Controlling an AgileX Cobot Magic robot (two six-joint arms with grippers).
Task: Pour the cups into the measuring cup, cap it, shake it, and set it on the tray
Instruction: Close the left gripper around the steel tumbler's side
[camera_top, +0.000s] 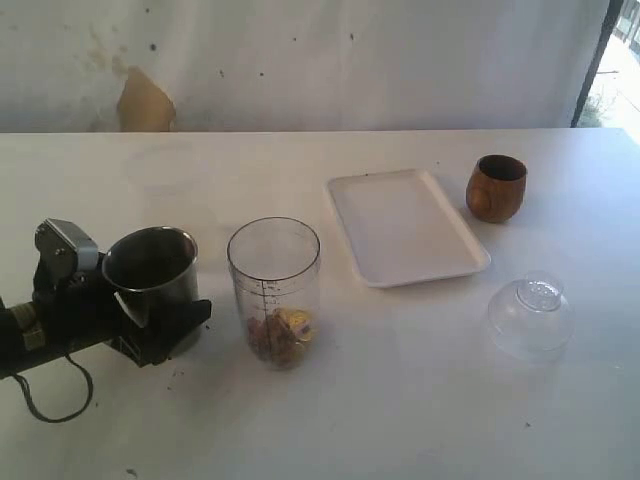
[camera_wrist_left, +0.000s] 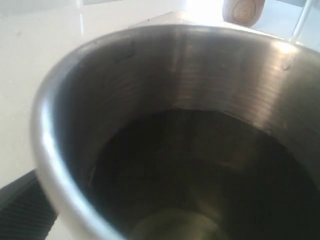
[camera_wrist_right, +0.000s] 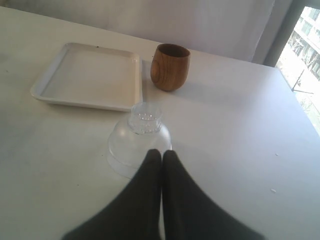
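My left gripper (camera_top: 158, 326) is open around the steel tumbler (camera_top: 150, 264), which stands upright at the left. In the left wrist view the steel tumbler (camera_wrist_left: 165, 85) fills the frame, its inside dark, and one black finger (camera_wrist_left: 22, 207) shows beside it. The measuring cup (camera_top: 274, 285) stands just right of the tumbler, with brown and yellow bits at its bottom. The white tray (camera_top: 405, 228) lies beyond it, and the wooden cup (camera_top: 497, 187) stands past the tray's far right corner. My right gripper (camera_wrist_right: 161, 153) is shut and empty, its tips well away from the clear lid (camera_wrist_right: 139, 141).
The clear domed lid (camera_top: 530, 315) rests on the table at the right, in front of the tray (camera_wrist_right: 87, 75) and the wooden cup (camera_wrist_right: 170, 66). The wooden cup (camera_wrist_left: 243, 9) peeks over the tumbler's rim. A wall runs behind the table.
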